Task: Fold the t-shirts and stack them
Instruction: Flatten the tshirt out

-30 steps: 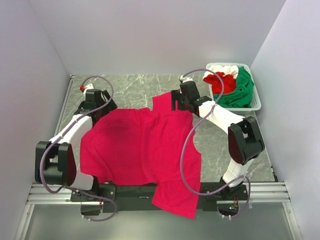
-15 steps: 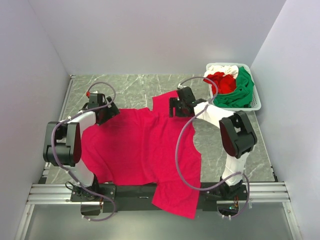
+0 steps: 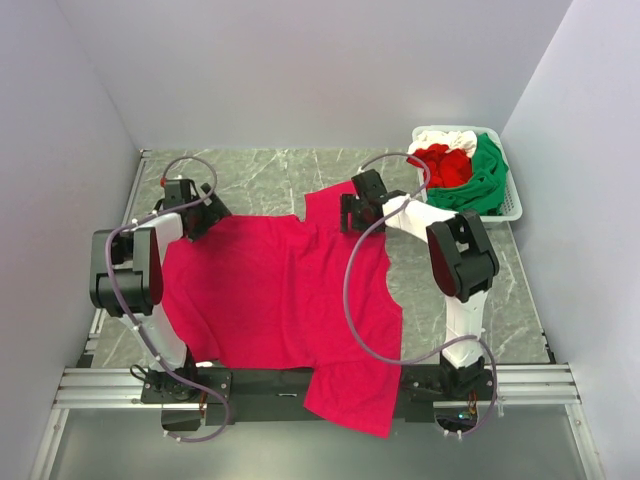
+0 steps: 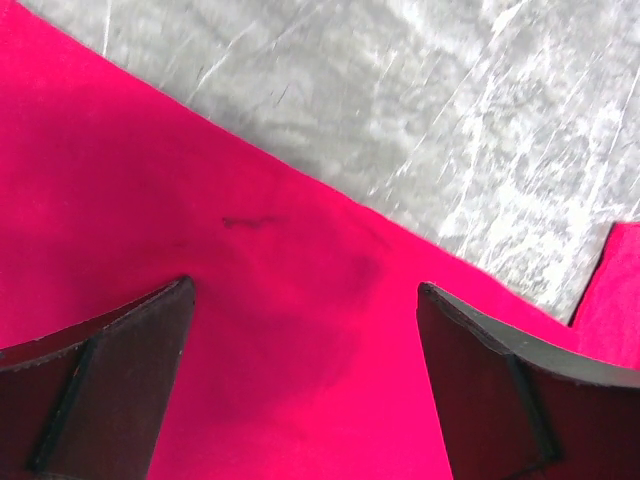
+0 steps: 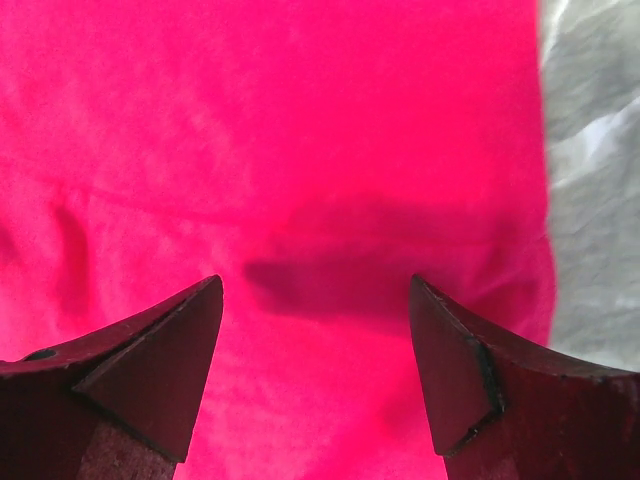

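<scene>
Both sets of jaws apart, nothing held

One large crimson-red cloth t-shirt (image 3: 280,300) lay spread flat over the middle of the grey marble-patterned bench (image 3: 270,175). Its end at 6 o'clock draped off the near edge across the aluminium rail (image 3: 100,385) between the arm bases.

The left end effector (image 3: 190,212) sat at the garment's 10 o'clock corner. In its wrist view the two dark fingers (image 4: 110,370) stood wide apart above red cloth near the garment's edge, with bare bench beyond and nothing gripped.

The right end effector (image 3: 352,213) sat at 1 o'clock, over a flap of the garment that jutted toward 12. Its fingers (image 5: 150,370) also stood apart, and a shadow lay on the cloth between them. Whether either end effector touched the fabric could not be told.

At 2 o'clock, well apart from the spread garment, a white slotted plastic basket (image 3: 512,208) held a crumpled heap: a white shirt (image 3: 440,138), a red shirt (image 3: 445,165) and a green shirt (image 3: 485,185).
</scene>
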### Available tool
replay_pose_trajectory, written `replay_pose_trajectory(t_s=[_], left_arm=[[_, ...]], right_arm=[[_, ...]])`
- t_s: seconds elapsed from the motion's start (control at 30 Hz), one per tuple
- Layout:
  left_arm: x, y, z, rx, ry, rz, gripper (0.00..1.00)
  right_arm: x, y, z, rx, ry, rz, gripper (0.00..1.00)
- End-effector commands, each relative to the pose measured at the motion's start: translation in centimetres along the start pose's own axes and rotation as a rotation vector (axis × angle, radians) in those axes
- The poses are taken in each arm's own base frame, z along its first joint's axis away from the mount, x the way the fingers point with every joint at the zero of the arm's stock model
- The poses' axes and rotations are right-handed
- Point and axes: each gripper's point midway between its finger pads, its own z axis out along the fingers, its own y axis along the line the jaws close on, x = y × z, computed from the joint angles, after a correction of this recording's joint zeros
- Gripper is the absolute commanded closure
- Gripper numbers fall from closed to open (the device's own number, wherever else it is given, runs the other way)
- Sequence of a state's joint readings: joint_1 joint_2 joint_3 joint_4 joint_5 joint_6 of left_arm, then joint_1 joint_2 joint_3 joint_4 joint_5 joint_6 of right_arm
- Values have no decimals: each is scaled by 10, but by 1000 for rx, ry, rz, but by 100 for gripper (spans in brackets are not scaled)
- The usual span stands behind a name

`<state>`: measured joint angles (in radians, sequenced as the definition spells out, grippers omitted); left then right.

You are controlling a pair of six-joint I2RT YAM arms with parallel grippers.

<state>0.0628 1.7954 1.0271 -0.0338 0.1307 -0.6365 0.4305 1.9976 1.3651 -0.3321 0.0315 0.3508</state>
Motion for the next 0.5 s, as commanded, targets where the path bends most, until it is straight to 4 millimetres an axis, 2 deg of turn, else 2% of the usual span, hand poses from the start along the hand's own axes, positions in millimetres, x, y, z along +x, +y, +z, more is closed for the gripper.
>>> replay_pose_trajectory(t_s=[0.0,0.17,0.2,0.27,0.3,0.37,0.4,0.47], left_arm=[[-7,-5,10,23,4,12,1],[-20,-9,16,23,-7,10,1],[-20,-8,18,19,-3,7,1],[-29,-11,19,26,-15,1,1],[-28,-11,22,24,-9,-1,1],[-36,-15,24,30,-18,1,1],[-35,-14,28,24,-11,1,1],[-44,-17,31,25,-20,3,1]], right_arm=[[-23,-5,2,4,-21,30,19],[-34,-12,15,21,-4,30,19],[-43,-10,14,17,-13,28,19],[-46,-9,21,12,-5,26,19],[-56,-6,20,5,-17,23,19],[-59,-7,29,15,-3,20,19],[-69,-6,27,15,-14,19,19],[-71,-6,36,13,1,17,19]])
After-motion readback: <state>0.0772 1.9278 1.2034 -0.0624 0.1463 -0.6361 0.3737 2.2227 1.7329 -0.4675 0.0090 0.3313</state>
